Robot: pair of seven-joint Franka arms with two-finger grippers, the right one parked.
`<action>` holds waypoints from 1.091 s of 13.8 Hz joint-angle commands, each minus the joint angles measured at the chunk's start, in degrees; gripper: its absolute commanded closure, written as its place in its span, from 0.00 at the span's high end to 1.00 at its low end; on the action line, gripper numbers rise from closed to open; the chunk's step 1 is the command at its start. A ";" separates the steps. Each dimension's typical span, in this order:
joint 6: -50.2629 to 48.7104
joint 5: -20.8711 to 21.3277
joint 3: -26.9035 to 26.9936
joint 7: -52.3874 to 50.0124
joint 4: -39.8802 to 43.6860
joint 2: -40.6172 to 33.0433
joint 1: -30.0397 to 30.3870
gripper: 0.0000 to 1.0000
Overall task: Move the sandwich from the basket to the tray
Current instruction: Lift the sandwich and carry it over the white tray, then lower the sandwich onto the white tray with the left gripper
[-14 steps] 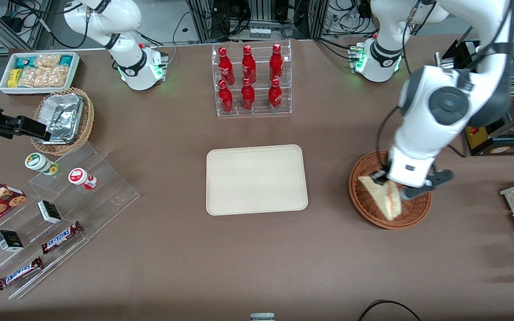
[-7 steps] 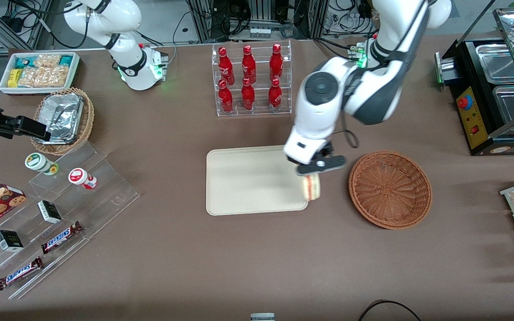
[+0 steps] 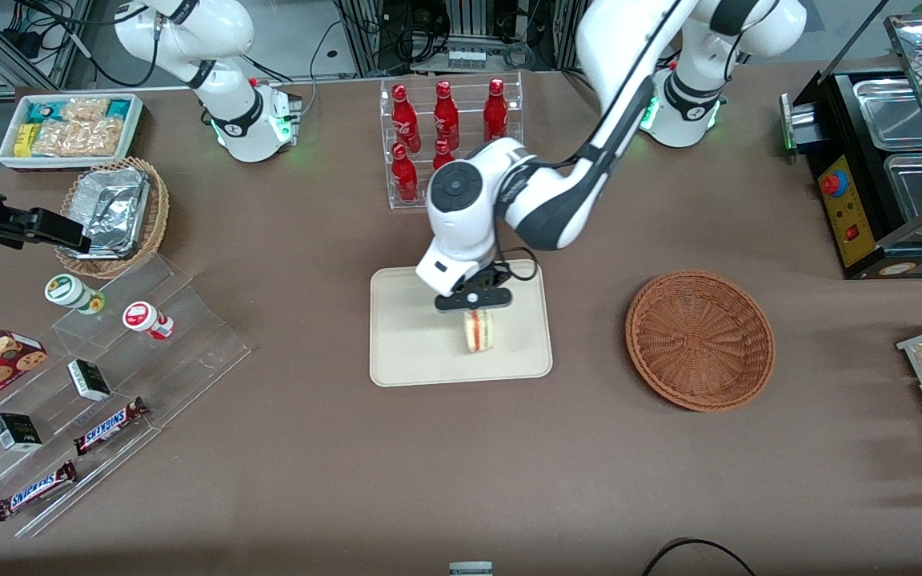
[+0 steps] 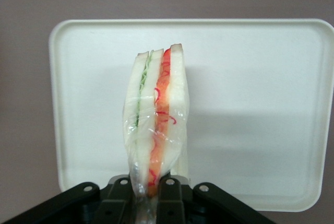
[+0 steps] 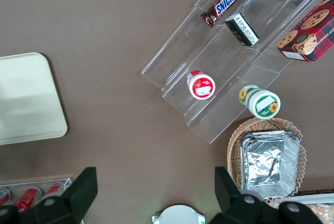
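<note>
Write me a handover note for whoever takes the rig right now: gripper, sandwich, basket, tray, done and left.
Gripper: over the tray, shut on the sandwich.
Sandwich: pinched at one end, held edge-on with its filling stripe showing, over the tray's middle. Whether it already touches the tray cannot be told.
Basket: empty, on the table beside the tray, toward the working arm's end.
Done: sandwich taken out of the basket and brought over the tray.
Left: set it down on the tray, open the fingers, pull the arm away.

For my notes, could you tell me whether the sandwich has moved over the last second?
Yes. The hand carried the sandwich from the basket to over the tray.
</note>
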 commanded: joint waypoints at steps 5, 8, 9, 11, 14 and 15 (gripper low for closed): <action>3.04 3.06 0.85 -0.31 2.64 5.70 -2.84 0.00; 2.95 4.74 0.85 -0.40 2.29 6.32 -3.54 0.00; 2.95 4.74 0.85 -0.31 2.20 6.49 -3.54 0.00; 2.95 4.74 0.85 -0.31 2.29 7.11 -3.63 0.00; 2.95 4.66 0.85 -0.84 2.47 6.85 -3.54 1.00; 2.87 4.66 0.93 -0.93 2.64 6.50 -3.54 1.00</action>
